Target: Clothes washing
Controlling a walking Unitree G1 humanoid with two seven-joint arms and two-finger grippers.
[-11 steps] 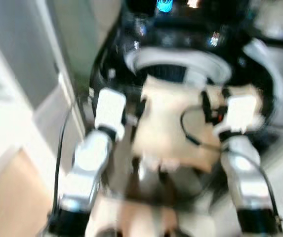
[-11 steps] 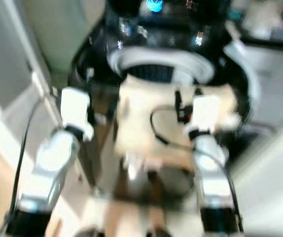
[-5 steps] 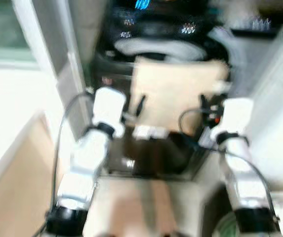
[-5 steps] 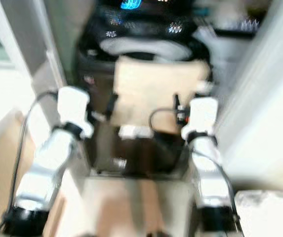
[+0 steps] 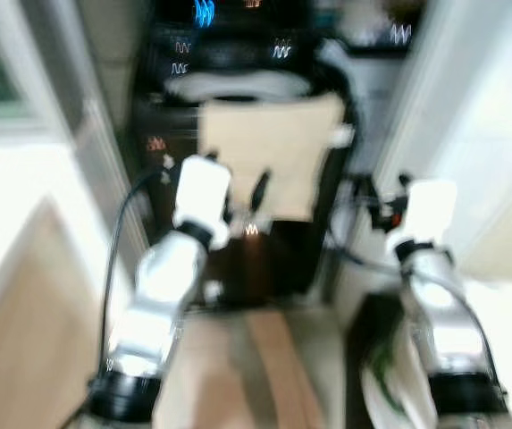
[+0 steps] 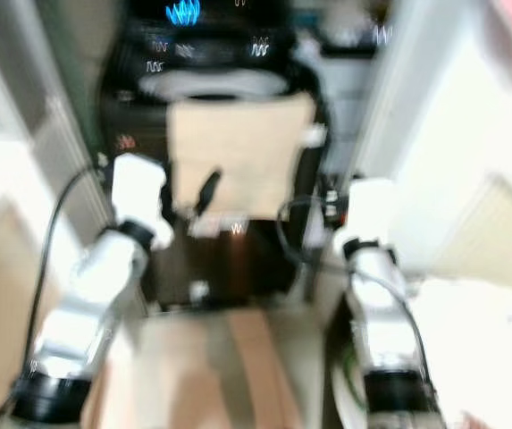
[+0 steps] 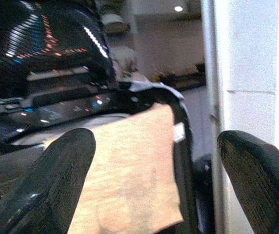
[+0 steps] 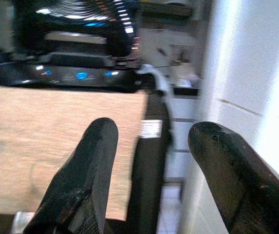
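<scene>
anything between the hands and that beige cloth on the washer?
Nothing visible. The beige cloth hangs over the front edge of the black washer, and both the left hand and right hand are open, facing it across a clear gap.

Black washer (image 5: 238, 241) on floor; beige cloth (image 5: 269, 152) draped over its front rim, hanging down.

Blurred. Black washer (image 6: 148, 116), lit panel at the top, pale opening beneath. Beige cloth (image 6: 238, 161) is draped over the front rim, a white tag at its corner. Left arm (image 6: 95, 286) and right arm (image 6: 376, 295) are raised before the washer. White wall (image 6: 434, 161) is seen to the right.
</scene>
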